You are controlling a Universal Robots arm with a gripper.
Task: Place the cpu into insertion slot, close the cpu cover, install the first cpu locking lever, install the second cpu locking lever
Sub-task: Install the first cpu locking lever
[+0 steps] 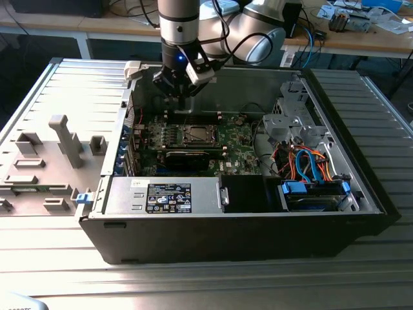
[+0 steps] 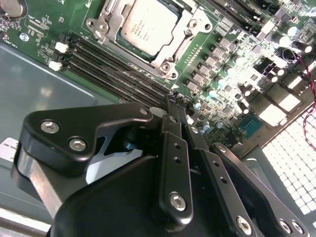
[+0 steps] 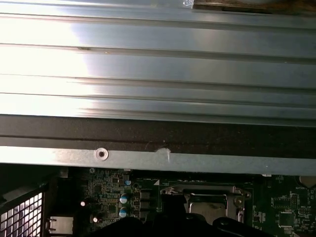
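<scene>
The cpu (image 2: pixel 148 25) lies flat in its socket on the green motherboard (image 2: pixel 237 64), dull silver top up. The cpu cover (image 2: pixel 183 39), a silvery frame, lies around it with the chip showing through its window. I cannot tell the locking levers apart from the frame. In the exterior view the cpu (image 1: pixel 195 134) sits mid-board, and my gripper (image 1: pixel 182 102) hangs just beyond the socket, near the case's far wall. In the second wrist view my gripper (image 2: pixel 173 101) is shut with nothing between its fingers, above the memory slots (image 2: pixel 118 66) beside the socket. The first wrist view catches the cpu (image 3: pixel 205 208) low down.
A power supply box (image 1: pixel 164 196) with a black label lies along the case's near side. A drive bay with blue and orange cables (image 1: pixel 310 161) takes up the exterior view's right. Grey fixture blocks (image 1: pixel 64 139) stand on the table outside the case. The far case wall (image 3: pixel 158 98) is close by.
</scene>
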